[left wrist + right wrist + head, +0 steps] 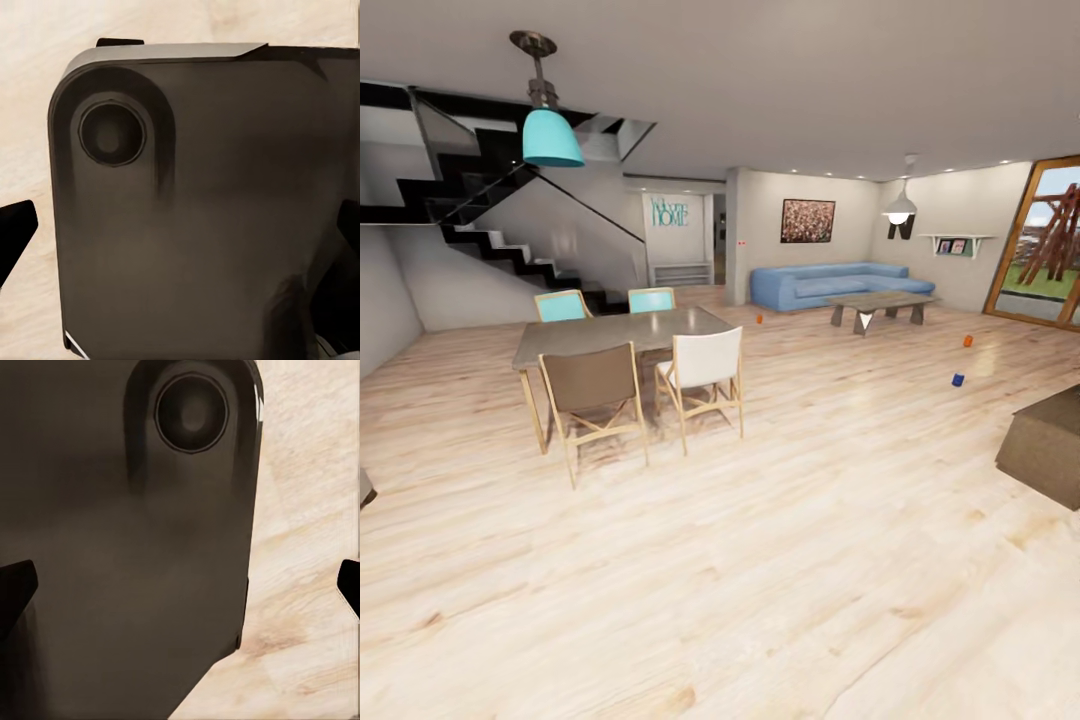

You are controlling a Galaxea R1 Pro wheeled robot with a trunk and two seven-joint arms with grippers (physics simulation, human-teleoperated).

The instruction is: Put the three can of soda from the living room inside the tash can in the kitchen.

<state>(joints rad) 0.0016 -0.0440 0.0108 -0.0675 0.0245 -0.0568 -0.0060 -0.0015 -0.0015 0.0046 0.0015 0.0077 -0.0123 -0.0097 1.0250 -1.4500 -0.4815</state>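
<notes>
**Cans way across the room**

Two orange cans sit on the floor (760, 560) far off: one (759, 319) by the sofa (830, 285), another (967, 341) right of the coffee table (881, 302), with a blue thing (958, 380) nearby. The wall sign (669, 211) looks like "HOME". A dining table (615, 330) with chairs stands ahead-left. Left end effector (180, 232) and right end effector (180, 585) both spread wide, holding nothing, over the robot's dark base (202, 225).
</notes>
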